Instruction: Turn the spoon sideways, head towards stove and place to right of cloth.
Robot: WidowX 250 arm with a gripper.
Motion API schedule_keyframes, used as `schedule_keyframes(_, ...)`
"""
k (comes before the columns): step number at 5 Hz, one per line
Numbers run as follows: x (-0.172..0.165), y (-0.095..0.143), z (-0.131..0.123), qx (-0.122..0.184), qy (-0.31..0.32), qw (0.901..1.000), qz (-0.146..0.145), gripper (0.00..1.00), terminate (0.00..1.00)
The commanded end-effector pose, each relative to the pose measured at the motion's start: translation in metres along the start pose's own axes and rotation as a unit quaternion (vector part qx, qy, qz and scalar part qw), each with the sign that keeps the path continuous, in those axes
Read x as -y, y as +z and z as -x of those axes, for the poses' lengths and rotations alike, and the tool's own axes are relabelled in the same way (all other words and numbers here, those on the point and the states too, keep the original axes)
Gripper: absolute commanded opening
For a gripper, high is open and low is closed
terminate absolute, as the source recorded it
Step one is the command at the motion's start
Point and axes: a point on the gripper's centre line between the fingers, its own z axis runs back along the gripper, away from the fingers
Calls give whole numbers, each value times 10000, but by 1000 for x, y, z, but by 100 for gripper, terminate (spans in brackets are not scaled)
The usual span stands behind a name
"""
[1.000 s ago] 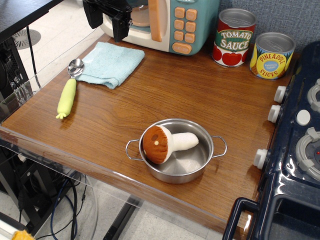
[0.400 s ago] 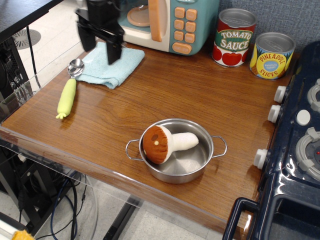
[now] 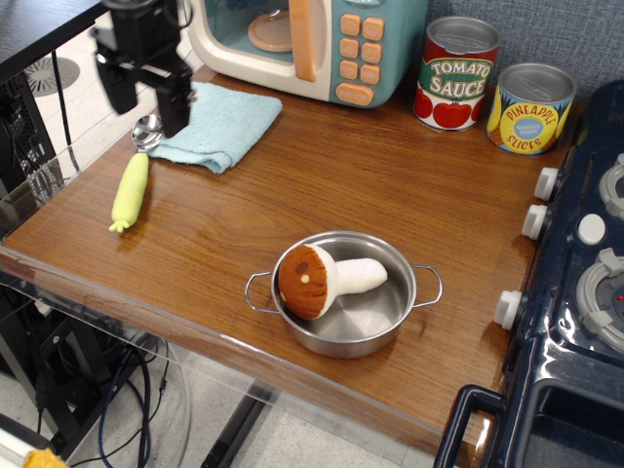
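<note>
The spoon (image 3: 131,188) lies at the table's left edge, its lime-green handle pointing toward the front and its silver bowl toward the back, just left of the cloth. The light blue cloth (image 3: 220,122) lies folded at the back left. The dark navy stove (image 3: 575,322) stands along the right side. My black gripper (image 3: 146,111) hovers above the spoon's bowl and the cloth's left edge, jaws open and empty. Its fingers (image 3: 175,109) partly hide the spoon's bowl.
A teal and cream toy microwave (image 3: 331,44) stands behind the cloth. A tomato sauce can (image 3: 457,73) and a pineapple can (image 3: 529,107) stand at the back right. A steel pot (image 3: 346,297) holding a plush mushroom (image 3: 317,280) sits front centre.
My gripper has moved left and toward the front, from in front of the microwave to above the spoon's bowl. The spoon and cloth have not moved.
</note>
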Motion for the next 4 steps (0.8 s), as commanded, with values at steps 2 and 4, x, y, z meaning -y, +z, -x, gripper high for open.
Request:
schedule_keyframes(2, -5, 12, 31, -200, 664, 9963, -513, 100, 0)
schedule_keyframes(4, -7, -12, 39, -546, 1496, 9862, -452, 100, 0)
